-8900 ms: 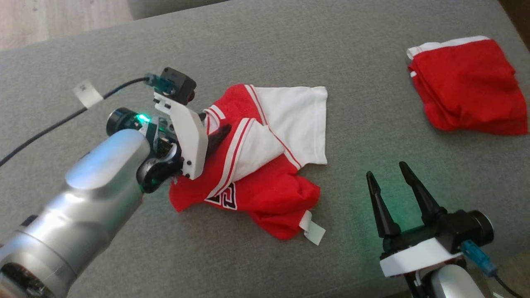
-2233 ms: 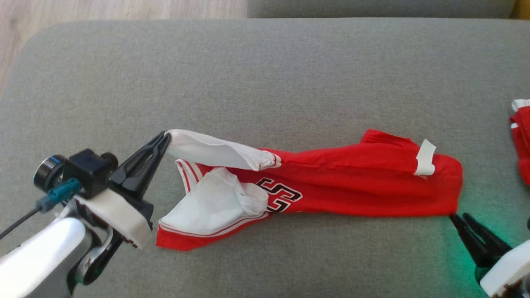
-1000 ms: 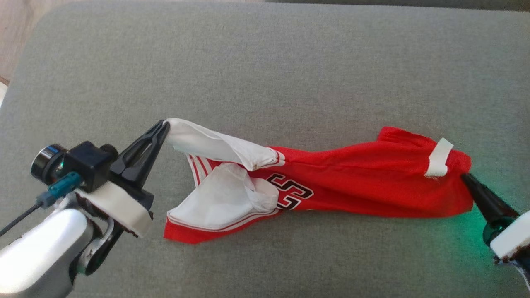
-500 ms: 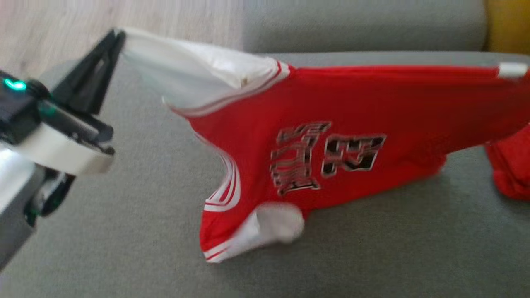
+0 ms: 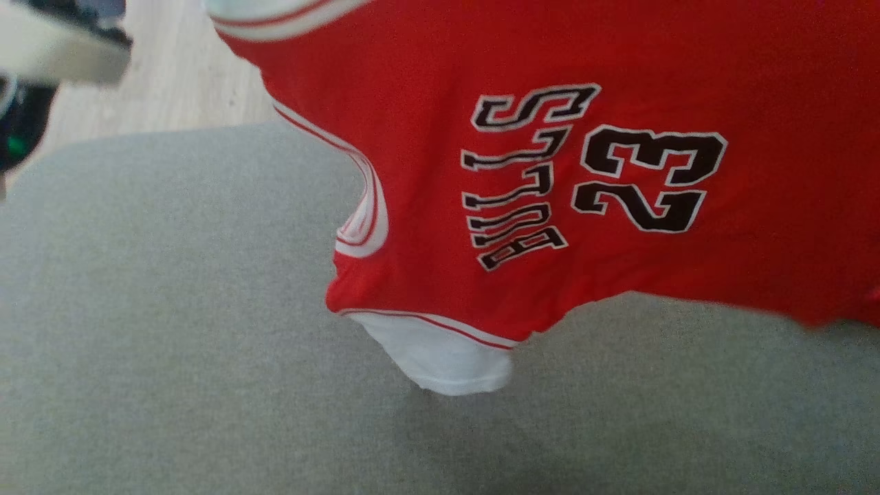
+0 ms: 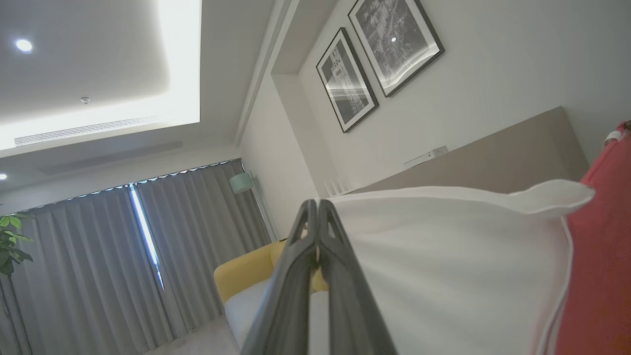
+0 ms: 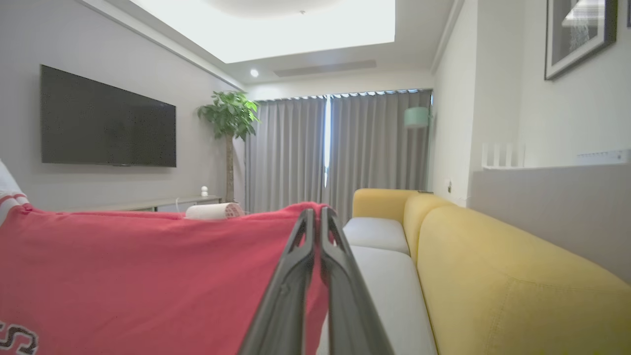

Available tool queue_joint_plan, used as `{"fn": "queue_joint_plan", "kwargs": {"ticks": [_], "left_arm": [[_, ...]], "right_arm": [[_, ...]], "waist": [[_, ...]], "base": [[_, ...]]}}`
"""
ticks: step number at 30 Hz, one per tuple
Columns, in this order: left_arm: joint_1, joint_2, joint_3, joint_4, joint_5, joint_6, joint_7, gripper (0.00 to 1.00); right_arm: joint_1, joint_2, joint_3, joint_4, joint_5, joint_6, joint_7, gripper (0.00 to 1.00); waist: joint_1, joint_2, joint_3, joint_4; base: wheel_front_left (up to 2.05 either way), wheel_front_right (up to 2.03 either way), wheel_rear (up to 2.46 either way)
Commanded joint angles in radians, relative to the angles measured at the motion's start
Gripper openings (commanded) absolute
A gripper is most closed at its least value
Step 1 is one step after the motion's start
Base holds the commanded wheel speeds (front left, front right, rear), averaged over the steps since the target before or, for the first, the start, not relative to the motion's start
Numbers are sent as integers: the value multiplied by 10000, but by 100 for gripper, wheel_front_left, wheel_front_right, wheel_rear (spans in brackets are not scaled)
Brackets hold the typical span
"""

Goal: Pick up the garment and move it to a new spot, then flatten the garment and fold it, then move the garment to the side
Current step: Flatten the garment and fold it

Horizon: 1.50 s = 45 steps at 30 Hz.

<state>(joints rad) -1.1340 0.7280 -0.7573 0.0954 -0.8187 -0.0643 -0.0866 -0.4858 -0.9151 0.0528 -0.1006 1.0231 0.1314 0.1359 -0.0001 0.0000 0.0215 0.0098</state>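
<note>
The garment (image 5: 619, 165) is a red jersey with white sleeves and black lettering with the number 23. It hangs stretched in the air above the grey cushion (image 5: 172, 344), one white sleeve (image 5: 447, 361) dangling lowest. In the left wrist view my left gripper (image 6: 318, 204) is shut on the edge of the white sleeve (image 6: 443, 266). In the right wrist view my right gripper (image 7: 315, 213) is shut on the red hem (image 7: 148, 266). Part of my left wrist (image 5: 55, 48) sits at the head view's top left corner.
Wooden floor (image 5: 172, 75) lies beyond the cushion's far edge. The right wrist view looks across a room with a yellow sofa (image 7: 493, 266), a wall television (image 7: 108, 121) and a potted plant (image 7: 229, 118).
Both grippers have lifted the garment off the cushion and spread it wide. It now hangs higher than half a second ago. The head camera has also shifted.
</note>
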Motion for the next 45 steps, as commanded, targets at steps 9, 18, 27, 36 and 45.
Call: {"fn": "queue_joint_plan", "kwargs": {"ticks": [9,18,27,36,45], "left_arm": [[-3380,-1043,-170,3613,961,-478,97,0],[-5344,-2217,266,5760,2514,92,-1733,0],[-3502,-2148,1354,4259,3066,-304,-1749,0],[1111,-1589,1816,2293,3233,-536,-1751,0],[6496,-390,2116,47,3260,55,-1751,0]], "right_arm": [[-4201,1701,2696,2674,-1522,-7,-276,0],[-7346,3195,3543,5879,-3617,-7,-2984,0],[-7196,2814,4732,6831,-3386,-7,-3529,0],[-4811,2251,5572,7109,-2099,-7,-3831,0],[-696,1110,5303,5797,-858,-7,-3962,0]], "waist": [[1,0,2359,-273],[1,0,3250,-276],[1,0,3904,125],[1,0,3359,398],[1,0,1694,415]], "base": [[0,0,0],[0,0,0],[0,0,0],[0,0,0],[0,0,0]]}}
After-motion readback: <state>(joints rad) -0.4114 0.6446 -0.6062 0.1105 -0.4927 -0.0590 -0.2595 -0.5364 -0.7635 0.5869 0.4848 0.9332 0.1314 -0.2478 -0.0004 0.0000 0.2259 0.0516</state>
